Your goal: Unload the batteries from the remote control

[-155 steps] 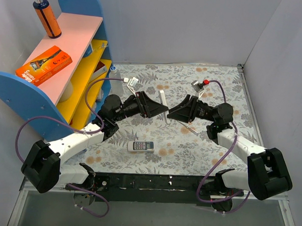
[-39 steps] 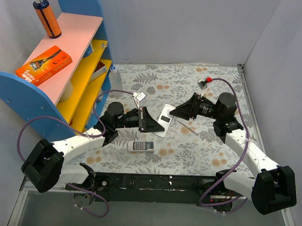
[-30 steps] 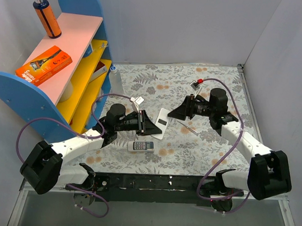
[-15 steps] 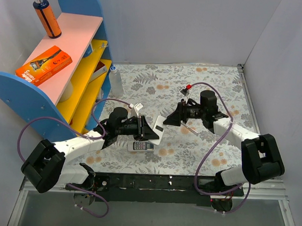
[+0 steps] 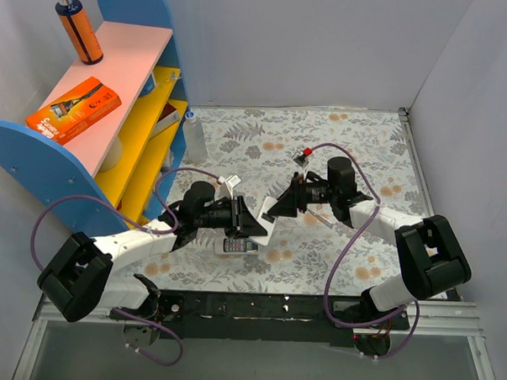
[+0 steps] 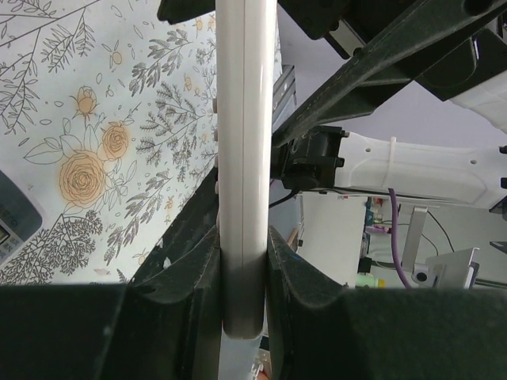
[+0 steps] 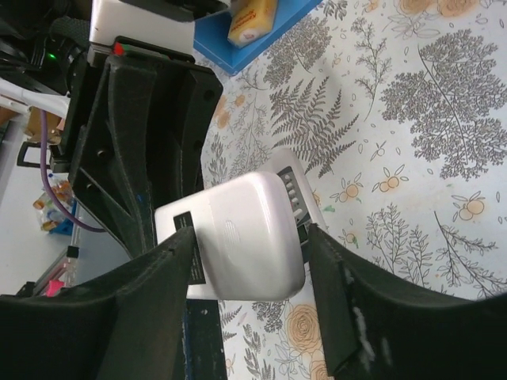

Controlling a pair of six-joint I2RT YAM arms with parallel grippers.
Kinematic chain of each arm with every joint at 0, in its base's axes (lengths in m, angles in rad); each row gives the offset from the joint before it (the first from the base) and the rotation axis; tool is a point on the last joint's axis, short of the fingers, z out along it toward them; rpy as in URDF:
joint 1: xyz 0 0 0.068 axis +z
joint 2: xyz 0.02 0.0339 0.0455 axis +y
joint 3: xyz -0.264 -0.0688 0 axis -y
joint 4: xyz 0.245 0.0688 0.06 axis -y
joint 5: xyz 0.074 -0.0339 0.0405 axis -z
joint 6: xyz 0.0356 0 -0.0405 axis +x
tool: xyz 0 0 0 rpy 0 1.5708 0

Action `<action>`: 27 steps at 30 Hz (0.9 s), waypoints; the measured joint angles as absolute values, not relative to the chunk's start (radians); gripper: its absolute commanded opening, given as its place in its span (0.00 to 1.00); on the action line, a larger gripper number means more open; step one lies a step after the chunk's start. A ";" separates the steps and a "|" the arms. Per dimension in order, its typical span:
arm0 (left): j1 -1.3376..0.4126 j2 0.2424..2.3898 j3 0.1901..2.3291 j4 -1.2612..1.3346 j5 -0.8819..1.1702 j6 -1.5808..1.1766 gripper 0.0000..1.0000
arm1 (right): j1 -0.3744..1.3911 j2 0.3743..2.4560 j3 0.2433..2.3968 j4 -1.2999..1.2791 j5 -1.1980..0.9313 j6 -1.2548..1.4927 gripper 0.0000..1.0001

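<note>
The left gripper (image 5: pixel 250 221) is clamped on one end of the white remote (image 5: pixel 267 227), holding it broad side up over the table (image 5: pixel 348 135). The right gripper (image 5: pixel 278 210) straddles the other end, fingers (image 7: pixel 158 301) wide on either side. Whether they press it, I can't tell.

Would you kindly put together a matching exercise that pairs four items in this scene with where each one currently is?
Things:
1. white slim plastic remote control
2. small grey button-covered remote control
3. orange pump bottle
4. flat orange cardboard box

Places:
A. lying flat on the pink shelf
B. clamped in the left pincer
C. standing upright on the pink shelf
D. lying on the floral table

Pairs: 1-B, 2-D, 3-C, 4-A.
</note>
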State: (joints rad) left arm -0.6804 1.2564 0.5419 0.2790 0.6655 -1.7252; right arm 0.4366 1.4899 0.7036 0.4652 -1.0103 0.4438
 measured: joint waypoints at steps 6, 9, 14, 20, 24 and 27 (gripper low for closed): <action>-0.680 1.271 0.522 0.300 0.687 -1.727 0.00 | 0.436 1.499 0.667 0.556 -1.014 0.490 0.40; -0.680 1.271 0.507 0.312 0.697 -1.724 0.00 | 0.433 1.503 0.652 0.576 -1.026 0.521 0.33; -0.680 1.271 0.499 0.321 0.702 -1.724 0.00 | 0.434 1.506 0.645 0.587 -1.024 0.531 0.29; -0.680 1.271 0.498 0.322 0.711 -1.714 0.00 | 0.432 1.512 0.645 0.595 -1.024 0.565 0.53; -0.680 1.267 0.496 0.317 0.709 -1.717 0.00 | 0.432 1.517 0.645 0.603 -1.021 0.561 0.27; -0.680 1.264 0.485 0.317 0.715 -1.706 0.00 | 0.421 1.523 0.647 0.602 -1.035 0.572 0.22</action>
